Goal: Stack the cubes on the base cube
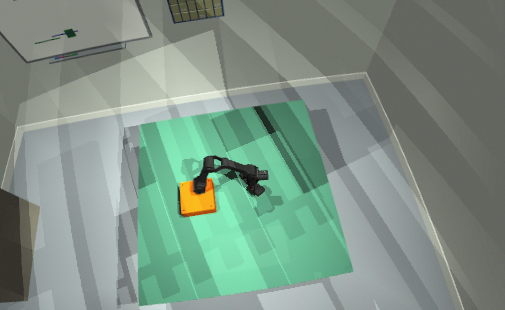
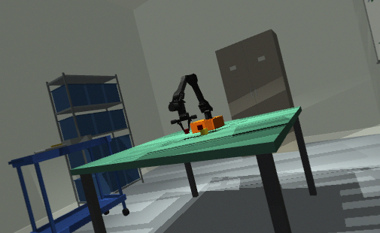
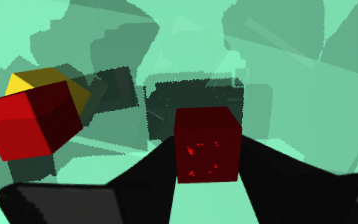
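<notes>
My gripper is shut on a small dark red cube, one black finger on each side, low over the green table. I cannot tell whether the cube touches the table. A second red cube sits on top of a yellow cube that stands on the table to the left of the gripper in the wrist view, apart from the fingers. I see no fourth cube in any view.
The arm stands on an orange mount plate close to the cubes. Beyond the table are a blue cart, a shelf rack and a grey cabinet.
</notes>
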